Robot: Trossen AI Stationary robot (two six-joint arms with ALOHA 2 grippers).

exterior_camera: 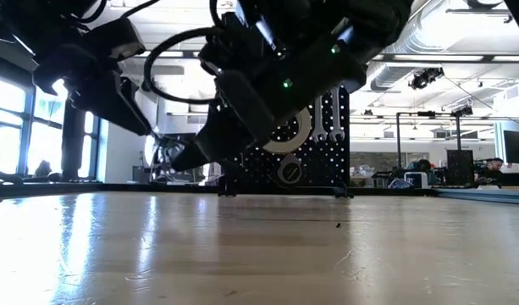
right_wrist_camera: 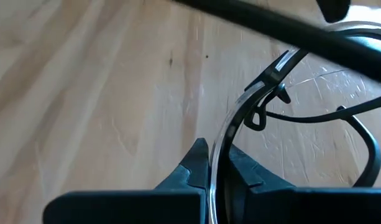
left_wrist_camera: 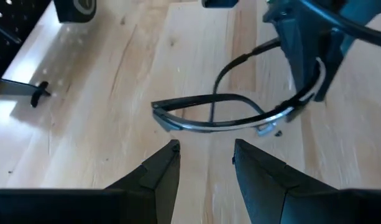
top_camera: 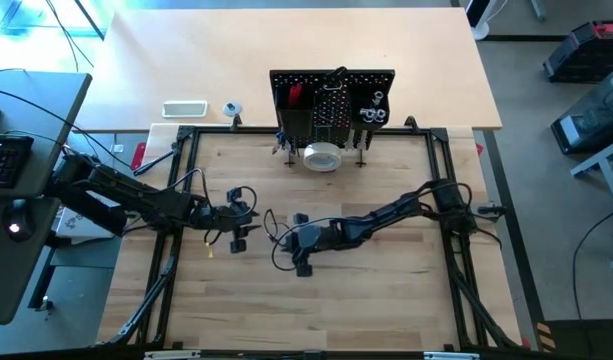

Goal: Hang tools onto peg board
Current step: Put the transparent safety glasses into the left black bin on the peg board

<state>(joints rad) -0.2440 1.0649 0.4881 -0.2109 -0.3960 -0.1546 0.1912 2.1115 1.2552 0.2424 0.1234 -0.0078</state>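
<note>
The black peg board stands upright at the table's far middle, with silver wrenches and a red-handled tool hanging on it; it also shows in the low view. A white tape roll hangs on its front. A pair of clear safety glasses with dark arms is mid-table. My right gripper is shut on the glasses. My left gripper is open and empty, just short of the glasses on their left, fingers pointing at the lens. My right gripper pinches the thin clear front rim of the glasses between its two fingers, near one end of the front. The fingers come from the table's right, slanting down. The glasses lie about level close over the wood; I cannot tell whether they touch it.
The rig's dark frame rails run along the table's sides and far edge. A flat white item and a small round item lie on the far table, left of the board. Bare wood lies toward the near edge.
</note>
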